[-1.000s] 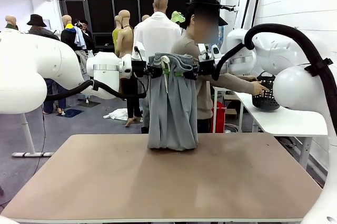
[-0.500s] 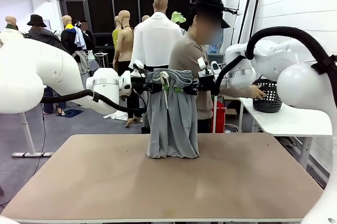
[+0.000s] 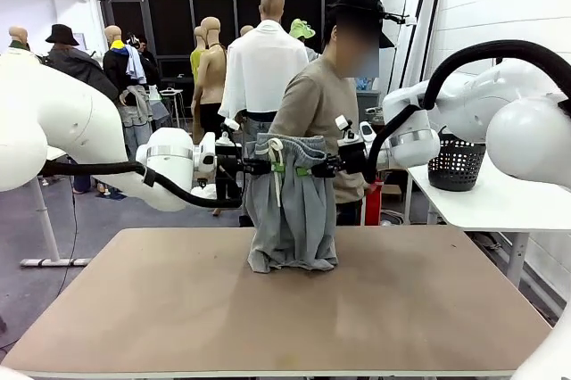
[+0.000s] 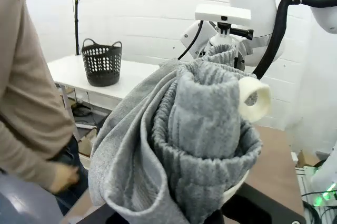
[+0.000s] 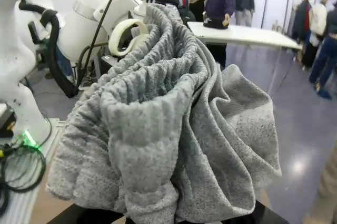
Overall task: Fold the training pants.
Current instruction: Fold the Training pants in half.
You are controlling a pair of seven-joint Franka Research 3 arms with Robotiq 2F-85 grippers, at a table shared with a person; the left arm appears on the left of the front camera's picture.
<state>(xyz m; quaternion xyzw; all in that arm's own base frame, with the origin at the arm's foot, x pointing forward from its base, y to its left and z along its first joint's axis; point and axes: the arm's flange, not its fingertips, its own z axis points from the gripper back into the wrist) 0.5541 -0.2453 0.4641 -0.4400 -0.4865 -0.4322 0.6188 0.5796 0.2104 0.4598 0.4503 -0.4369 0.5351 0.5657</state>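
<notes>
The training pants (image 3: pixel 291 210) are light grey and hang by their gathered waistband over the far middle of the table. Their lower end is bunched on the table top. A pale drawstring (image 3: pixel 276 161) dangles at the left of the waistband. My left gripper (image 3: pixel 260 166) is shut on the waistband's left end, and my right gripper (image 3: pixel 321 167) is shut on its right end. In the left wrist view the ribbed waistband (image 4: pixel 202 124) bulges right in front of the camera. The right wrist view shows the same bunched fabric (image 5: pixel 163 124) up close, hiding the fingers.
A person (image 3: pixel 326 95) in a tan sweater stands just behind the hanging pants at the table's far edge. A white side table (image 3: pixel 482 202) with a black basket (image 3: pixel 457 161) is at the right. The brown table (image 3: pixel 268 309) stretches bare towards me.
Both grippers have come down with the waistband, so more of the pants has piled on the table. The person has drawn the hand back from the basket and turned towards the table.
</notes>
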